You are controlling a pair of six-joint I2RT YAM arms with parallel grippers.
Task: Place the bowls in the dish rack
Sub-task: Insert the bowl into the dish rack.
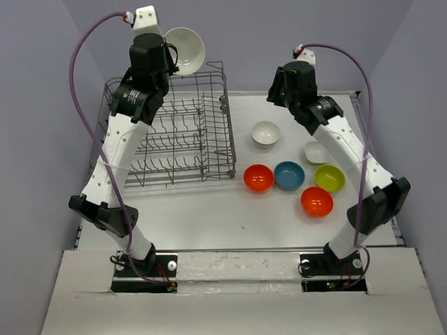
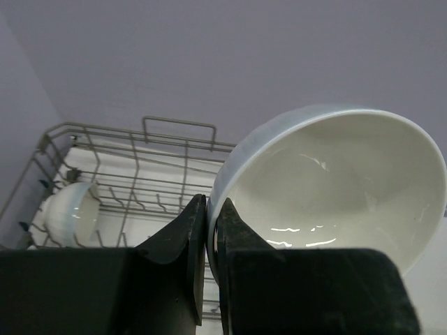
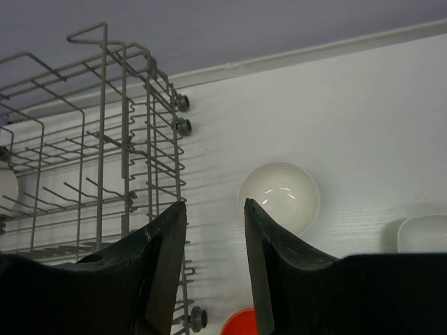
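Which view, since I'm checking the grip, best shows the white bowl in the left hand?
Left wrist: the white bowl looms large, rim pinched in the left hand. Top external shows it small, above the dish rack; right wrist misses it.

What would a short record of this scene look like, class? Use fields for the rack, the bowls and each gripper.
Rack: wire rack, on the left part of the table
Inside rack: racked white bowl
Left gripper: shut on the rim of the held white bowl, above the rack
Right gripper: open, empty
Loose on table: round white bowl, half-hidden white bowl, rear orange bowl, blue bowl, yellow-green bowl, front orange bowl
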